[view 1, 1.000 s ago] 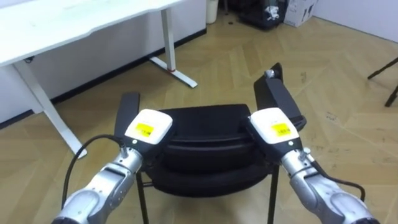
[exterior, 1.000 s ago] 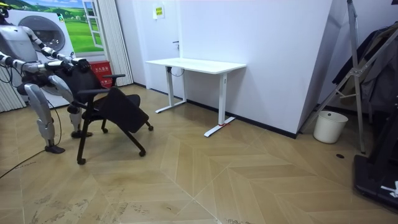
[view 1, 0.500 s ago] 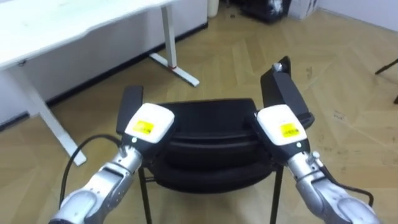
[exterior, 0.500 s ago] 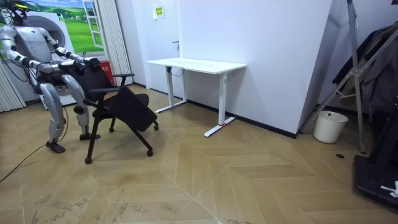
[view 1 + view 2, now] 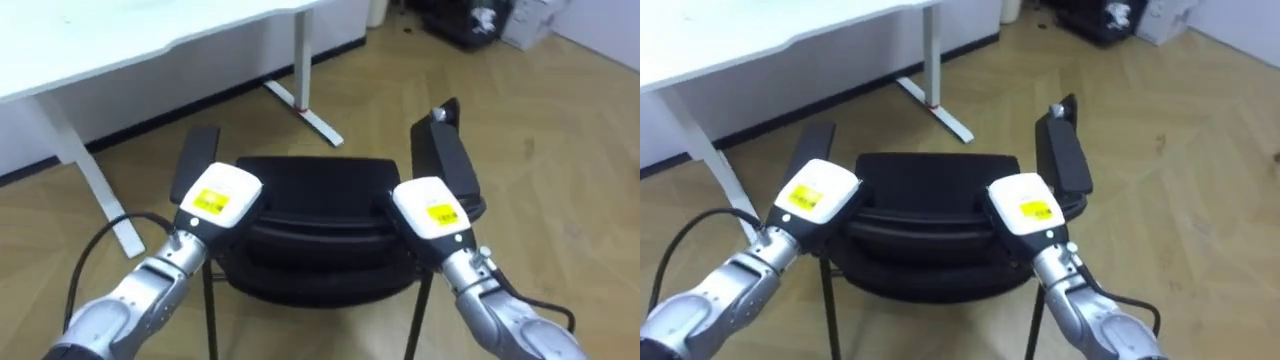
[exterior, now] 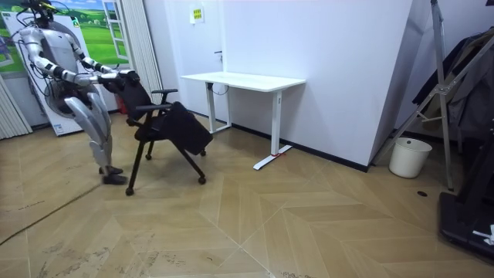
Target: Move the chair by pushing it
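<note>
Up on back of office chair (image 5: 312, 188), left hand (image 5: 214, 198) & right hand (image 5: 430, 208), open/closed can't tell; prob. light, rolls easy, good push spot.

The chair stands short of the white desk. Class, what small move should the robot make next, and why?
Probably one short push forward, turning the chair left towards the desk. The left robot hand and right robot hand sit on the top of the chair back, one at each end, and bare floor lies between the chair and the desk.
</note>
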### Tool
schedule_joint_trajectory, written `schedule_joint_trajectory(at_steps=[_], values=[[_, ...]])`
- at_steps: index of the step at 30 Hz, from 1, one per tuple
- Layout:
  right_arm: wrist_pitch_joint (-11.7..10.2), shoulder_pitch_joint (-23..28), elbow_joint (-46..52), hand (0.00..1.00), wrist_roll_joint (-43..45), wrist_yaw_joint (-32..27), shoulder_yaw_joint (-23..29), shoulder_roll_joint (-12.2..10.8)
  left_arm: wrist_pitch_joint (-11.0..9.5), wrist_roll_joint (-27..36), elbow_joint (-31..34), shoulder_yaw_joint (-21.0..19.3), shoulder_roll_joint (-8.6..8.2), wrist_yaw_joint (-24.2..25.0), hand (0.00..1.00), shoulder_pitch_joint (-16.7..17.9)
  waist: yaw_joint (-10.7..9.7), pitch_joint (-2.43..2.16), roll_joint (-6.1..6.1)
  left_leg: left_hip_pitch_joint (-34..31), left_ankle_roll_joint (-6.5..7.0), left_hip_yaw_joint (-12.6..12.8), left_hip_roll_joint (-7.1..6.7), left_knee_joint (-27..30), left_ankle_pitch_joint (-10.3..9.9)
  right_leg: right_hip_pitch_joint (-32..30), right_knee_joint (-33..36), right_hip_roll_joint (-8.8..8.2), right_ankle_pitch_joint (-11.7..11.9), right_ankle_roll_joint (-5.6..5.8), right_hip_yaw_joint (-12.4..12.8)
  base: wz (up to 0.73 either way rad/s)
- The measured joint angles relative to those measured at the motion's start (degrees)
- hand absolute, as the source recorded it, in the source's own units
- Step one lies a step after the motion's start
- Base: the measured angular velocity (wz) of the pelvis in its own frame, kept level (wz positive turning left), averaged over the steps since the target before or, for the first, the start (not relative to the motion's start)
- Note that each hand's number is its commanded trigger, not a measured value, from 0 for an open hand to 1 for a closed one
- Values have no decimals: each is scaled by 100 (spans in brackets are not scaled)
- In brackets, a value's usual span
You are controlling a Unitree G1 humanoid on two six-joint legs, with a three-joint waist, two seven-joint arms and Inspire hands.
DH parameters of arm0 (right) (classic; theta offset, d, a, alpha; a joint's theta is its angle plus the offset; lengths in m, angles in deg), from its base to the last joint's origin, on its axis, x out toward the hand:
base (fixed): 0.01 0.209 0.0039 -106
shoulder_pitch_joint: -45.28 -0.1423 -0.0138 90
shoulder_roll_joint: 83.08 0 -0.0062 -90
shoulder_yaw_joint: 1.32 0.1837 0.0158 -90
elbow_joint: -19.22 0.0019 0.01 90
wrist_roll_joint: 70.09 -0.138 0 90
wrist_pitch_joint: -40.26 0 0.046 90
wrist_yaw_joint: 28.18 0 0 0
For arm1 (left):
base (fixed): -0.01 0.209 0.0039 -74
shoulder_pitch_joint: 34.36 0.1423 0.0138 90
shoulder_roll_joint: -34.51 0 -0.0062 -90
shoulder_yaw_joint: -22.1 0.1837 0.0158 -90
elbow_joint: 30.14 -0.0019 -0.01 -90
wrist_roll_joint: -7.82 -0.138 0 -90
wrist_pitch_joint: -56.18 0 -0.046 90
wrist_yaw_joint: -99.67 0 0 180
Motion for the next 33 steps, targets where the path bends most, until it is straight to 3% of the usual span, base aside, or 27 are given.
schedule_joint_trajectory(at_steps=[1,2,4,5,7,9,10,12,13,15,17,20,24,26,27,28,29,31,33], values=[[-32,-14,-73,100,0,6,25,8,-4,12,-60,-19,-57,5,100,18,31,-38,5,12,-85,-26,61,185,-189,71,69,56,73,-80,-93,41],[-40,-125,-96,100,5,42,39,22,13,43,-74,-50,-102,5,100,-9,68,-64,46,13,-181,437,250,193,-268,82,188,33,134,-196,-206,39],[-42,-306,-158,100,11,147,42,74,124,42,-115,-82,-237,3,100,-55,82,-44,80,48,-313,850,481,132,-351,94,295,92,110,-401,-256,27],[-42,-421,-169,100,22,231,46,99,177,41,-97,-133,-301,-6,100,-50,141,-36,159,98,-383,886,562,86,-409,110,315,176,31,-460,-278,9],[-40,-526,-173,100,51,258,74,98,214,41,-46,-210,-328,-6,100,-52,196,-26,202,133,-452,862,684,83,-472,106,458,239,-179,-525,-373,16],[-42,-573,-180,100,53,303,75,91,226,38,-34,-244,-326,5,100,-49,246,-22,193,164,-573,956,835,212,-543,166,623,280,-427,-590,-490,36],[-40,-608,-201,100,63,359,80,73,233,34,-37,-253,-328,32,100,-77,260,-6,166,102,-603,1106,926,560,-559,234,743,278,-596,-616,-556,39],[-46,-621,-222,100,120,405,99,73,217,24,-98,-254,-346,63,100,-109,323,12,151,-144,-679,1310,1065,1339,-509,353,876,283,-807,-662,-618,28],[-66,-611,-231,100,121,422,99,72,200,27,-101,-254,-354,64,100,-97,388,18,148,-332,-807,1439,1162,1911,-378,447,971,289,-922,-704,-634,14],[-137,-559,-227,100,114,493,103,73,173,14,-88,-272,-348,63,100,1,413,23,135,-570,-846,1668,1347,2682,-20,688,1055,291,-1097,-750,-724,21],[-154,-539,-176,100,54,522,103,97,145,13,-88,-278,-339,30,100,12,477,27,109,-666,-861,1681,1379,2889,119,758,1065,290,-1199,-768,-730,9],[-154,-558,-182,100,71,519,118,121,169,5,-103,-277,-380,-33,100,19,527,56,46,-965,-855,1677,1408,2693,77,862,1000,223,-1289,-756,-736,5],[-244,-474,-154,100,90,496,114,147,193,-5,-14,-256,-379,-138,100,170,541,52,6,-1340,-859,1701,1313,1390,152,1083,756,177,-1381,-588,-736,0],[-320,-470,-165,100,97,440,112,181,194,-8,77,-260,-331,-131,100,194,566,43,-71,-1541,-813,1889,1180,202,539,1127,752,96,-1437,-559,-726,-2],[-323,-466,-165,100,94,418,112,183,198,-9,109,-260,-323,-118,100,198,593,41,-78,-1560,-807,1910,1107,-76,690,1145,751,87,-1439,-567,-719,-15],[-322,-463,-173,100,98,347,112,181,222,-16,191,-261,-304,-85,100,205,641,39,-74,-1563,-768,1912,1077,-474,1013,1183,749,81,-1457,-561,-729,-28],[-321,-463,-176,100,108,278,112,178,240,-23,271,-262,-269,-77,100,217,683,33,-83,-1526,-697,1846,998,-706,1336,1219,747,75,-1501,-525,-699,-25],[-320,-435,-159,100,112,174,139,179,240,-56,350,-279,-247,-73,100,212,635,3,-115,-1487,-670,1806,895,-846,1669,1259,737,25,-1572,-410,-680,3],[-305,-383,-114,100,166,50,208,176,239,-58,373,-283,-267,-69,100,184,599,-14,-121,-1435,-581,1825,760,-808,1774,1322,743,-70,-1648,-288,-664,3]])
